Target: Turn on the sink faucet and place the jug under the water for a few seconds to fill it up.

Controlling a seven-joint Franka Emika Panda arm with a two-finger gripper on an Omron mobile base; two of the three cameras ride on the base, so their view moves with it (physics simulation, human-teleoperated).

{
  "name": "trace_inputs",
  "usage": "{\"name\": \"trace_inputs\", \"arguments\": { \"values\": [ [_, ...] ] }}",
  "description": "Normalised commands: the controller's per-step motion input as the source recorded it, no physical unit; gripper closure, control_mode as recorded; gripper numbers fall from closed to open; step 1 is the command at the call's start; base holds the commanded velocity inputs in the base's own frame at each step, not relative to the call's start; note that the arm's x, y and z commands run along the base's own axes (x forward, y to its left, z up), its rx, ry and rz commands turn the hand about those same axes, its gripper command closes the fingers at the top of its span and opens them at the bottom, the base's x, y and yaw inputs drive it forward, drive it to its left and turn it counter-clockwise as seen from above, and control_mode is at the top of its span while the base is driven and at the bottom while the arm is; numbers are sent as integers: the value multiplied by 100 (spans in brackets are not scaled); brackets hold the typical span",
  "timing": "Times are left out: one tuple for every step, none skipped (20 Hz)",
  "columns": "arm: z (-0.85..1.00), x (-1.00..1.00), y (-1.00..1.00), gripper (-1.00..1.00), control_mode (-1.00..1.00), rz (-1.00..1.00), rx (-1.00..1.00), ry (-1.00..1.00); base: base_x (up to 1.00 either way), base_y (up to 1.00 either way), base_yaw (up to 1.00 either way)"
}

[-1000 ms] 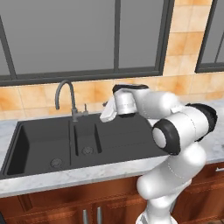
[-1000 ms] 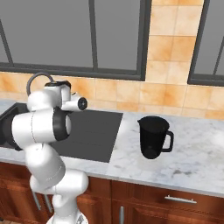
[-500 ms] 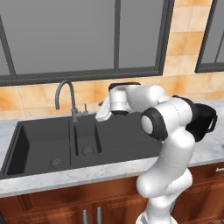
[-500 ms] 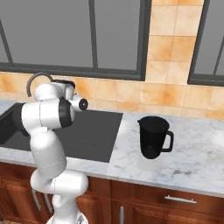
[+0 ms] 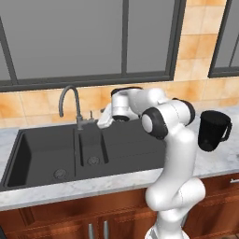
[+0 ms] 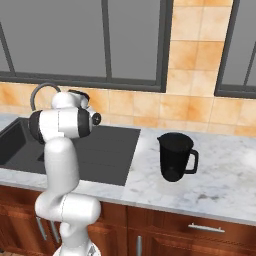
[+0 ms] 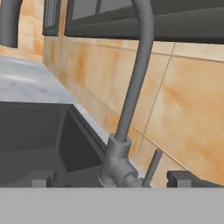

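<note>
You were reaching for the tap; no water ran yet.

Your gripper (image 7: 109,179) was spread wide and held nothing, close to the sink faucet (image 7: 131,96) and its little lever; I think you next had to push that lever; the right base view showed the jug (image 6: 176,156) waiting far off, past the sink (image 5: 42,149).

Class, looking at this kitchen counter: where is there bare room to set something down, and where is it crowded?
Free: the marble counter around the jug, and the sink basins. Crowded: by the sink faucet, where the open gripper sits close.
</note>
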Motion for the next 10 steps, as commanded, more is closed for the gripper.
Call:
{"name": "trace_inputs", "arguments": {
  "values": [
    [-19, 59, 26, -100, -100, 0, 2, 0, 0, 0, 0],
    [-19, 59, 28, -100, -100, 0, 2, 0, 0, 0, 0],
    [-19, 58, 27, -100, -100, 0, 1, 0, 0, 0, 0],
    [-19, 49, 21, -100, -100, 0, 2, 0, 0, 0, 0],
    [-16, 45, 16, -100, -100, 0, 2, 0, 0, 0, 0],
    [-16, 45, 19, -100, -100, 0, 1, 0, 0, 0, 0],
    [-16, 46, 21, -100, -100, 0, 0, 0, 0, 0, 0],
    [-13, 44, 19, -100, -100, 0, 1, 0, 0, 0, 0],
    [-13, 39, 15, -100, -100, 0, 1, 0, 0, 0, 0],
    [-12, 38, 11, -100, -100, 0, 1, 0, 0, 0, 0]
  ]
}}
